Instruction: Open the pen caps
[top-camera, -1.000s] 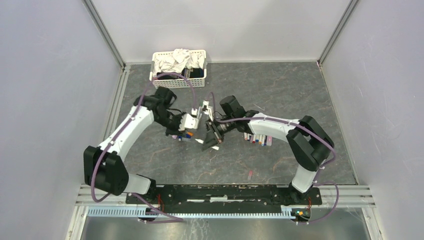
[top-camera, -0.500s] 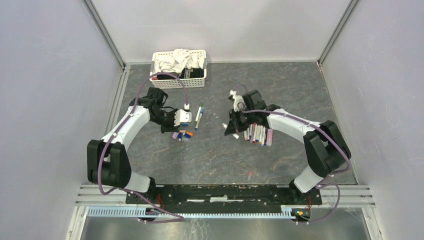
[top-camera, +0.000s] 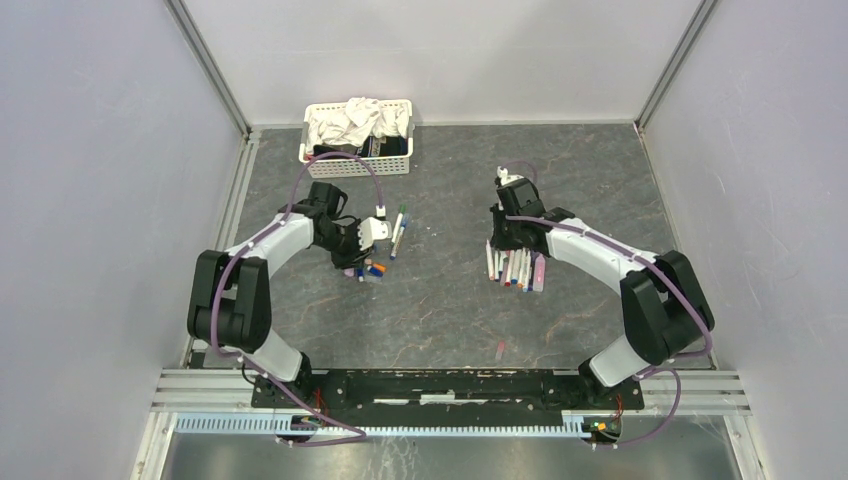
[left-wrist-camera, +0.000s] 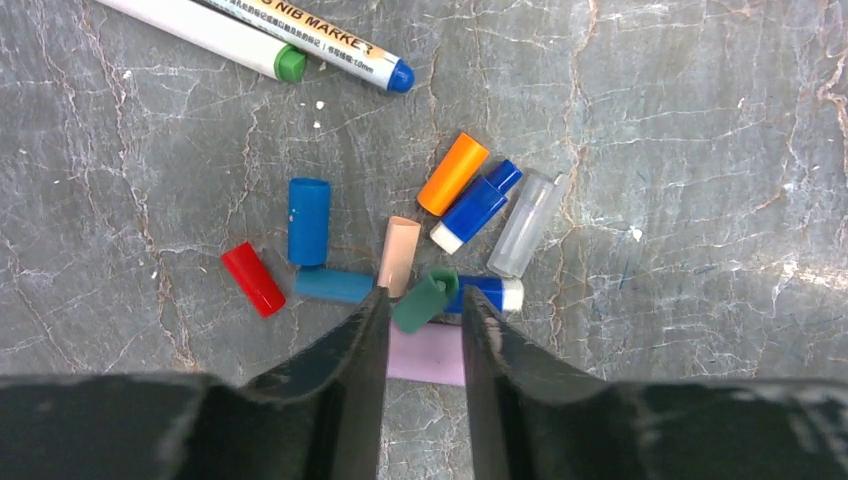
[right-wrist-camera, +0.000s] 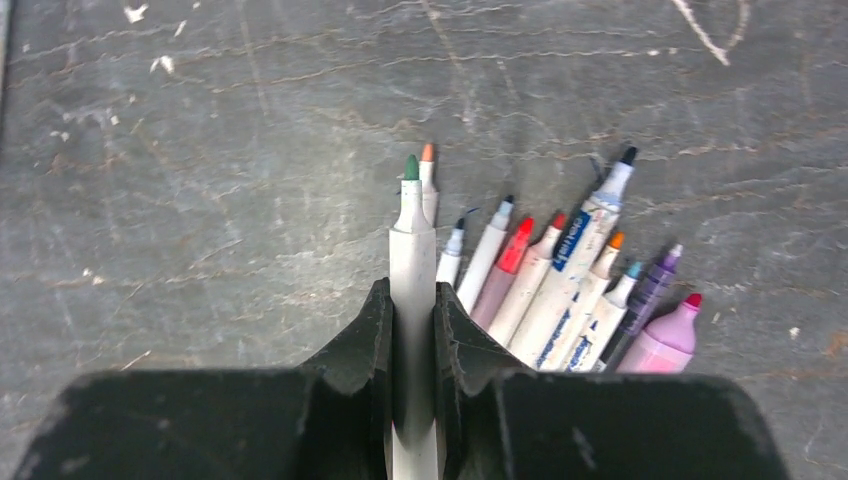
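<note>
Inspector: Both arms have drawn apart since a second ago, when they met over the middle of the table (top-camera: 450, 320). What does the left one carry now?

Clerk: Nothing gripped, by my reading. The green cap (left-wrist-camera: 425, 300) lies tilted on the loose caps (top-camera: 365, 270), between the tips of the left gripper (left-wrist-camera: 424, 297). Its jaws stand spread a little wider than the cap. The cap rests over a lilac cap (left-wrist-camera: 425, 352). A red cap (left-wrist-camera: 252, 279) lies at its 9 o'clock and an orange cap (left-wrist-camera: 452, 174) near its 12 o'clock.

Inspector: And the pen it came off?

Clerk: The green-tipped pen (right-wrist-camera: 411, 240) is pinched by its barrel in the right gripper (right-wrist-camera: 412, 292), nib bare and pointing to 12 o'clock in the wrist view. Just beside it, at 3 o'clock, lies the row of uncapped pens (right-wrist-camera: 560, 290), nibs showing.

Inspector: Positions on the table?

Clerk: Caps at 9 o'clock of centre, the row at 3 o'clock, well apart. The basket (top-camera: 355, 166) of cloths sits at 11 o'clock, by the far edge.

Inspector: Meaning for the task?

Clerk: One more pen counts as opened. Its cap is delivered, and the barrel is not yet laid with the row. The two pens (left-wrist-camera: 320, 42) at 1 o'clock of the caps, seen from above, appear capped, one green and one blue. I judge these to be the remaining work.
</note>
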